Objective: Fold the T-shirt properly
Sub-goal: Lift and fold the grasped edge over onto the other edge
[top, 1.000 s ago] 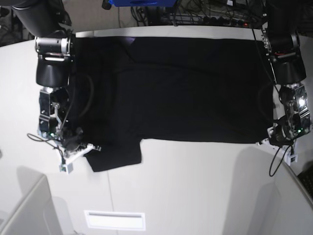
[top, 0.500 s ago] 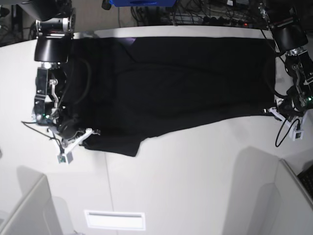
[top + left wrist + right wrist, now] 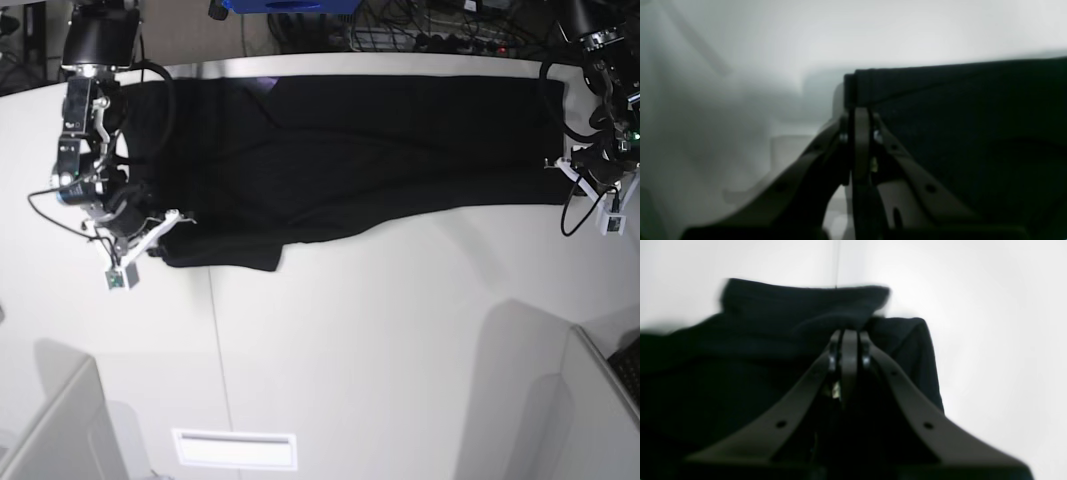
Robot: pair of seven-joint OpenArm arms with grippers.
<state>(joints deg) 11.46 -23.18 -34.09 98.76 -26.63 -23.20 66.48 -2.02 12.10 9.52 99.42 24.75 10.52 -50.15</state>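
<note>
Plain black T-shirt (image 3: 350,160) all over, but for a small purple patch near the far edge. White bench (image 3: 380,350), pale grey in the shadows. Dark grey-brown jaws on both the left gripper (image 3: 858,110) and the right gripper (image 3: 848,331), each with small silver screws. White brackets and black cables on the arms. Blue box (image 3: 290,5) at the far edge, among black wires.
</note>
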